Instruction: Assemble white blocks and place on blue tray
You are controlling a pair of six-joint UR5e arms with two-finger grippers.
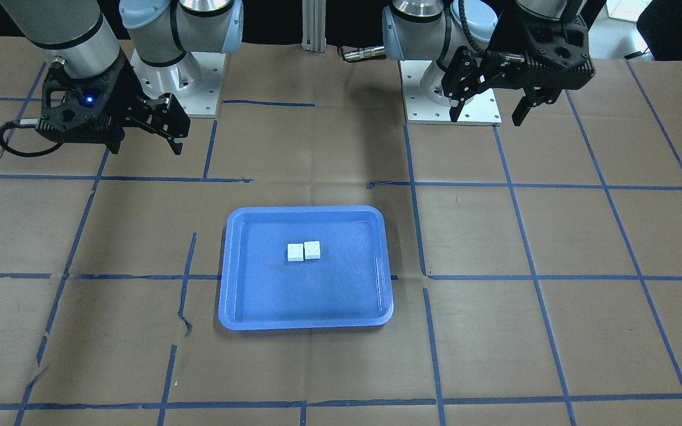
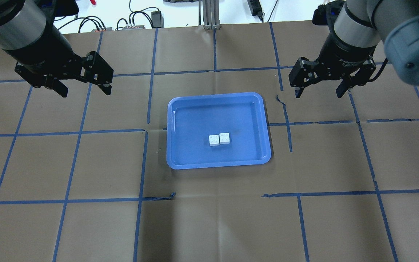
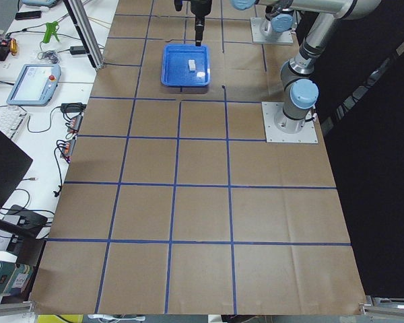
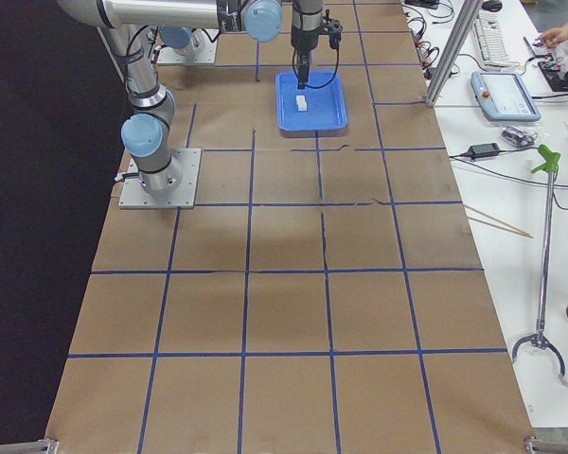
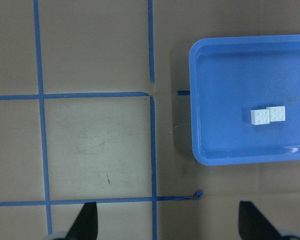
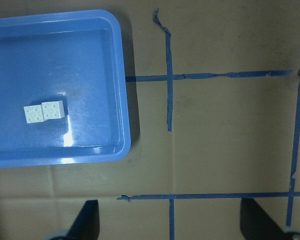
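The blue tray [image 2: 216, 166] lies at the middle of the table. Two white blocks [image 2: 214, 140] [image 2: 224, 138] lie side by side and touching on its floor, studs up; I cannot tell whether they are joined. They also show in the front view [image 1: 295, 252] [image 1: 312, 249] inside the tray [image 1: 305, 322], in the left wrist view [image 5: 260, 116] and in the right wrist view [image 6: 33, 114]. My left gripper [image 2: 86, 92] [image 1: 486, 117] is open and empty, above the table to the tray's left. My right gripper [image 2: 318, 94] [image 1: 145, 148] is open and empty, to the tray's right.
Brown paper with a blue tape grid [image 2: 147, 131] covers the table. The arms' base plates [image 1: 450, 94] [image 1: 181, 89] stand at the robot's edge. An aluminium post [image 2: 209, 14] rises at the far edge. Cables and a pendant [image 4: 505, 95] lie on the side bench.
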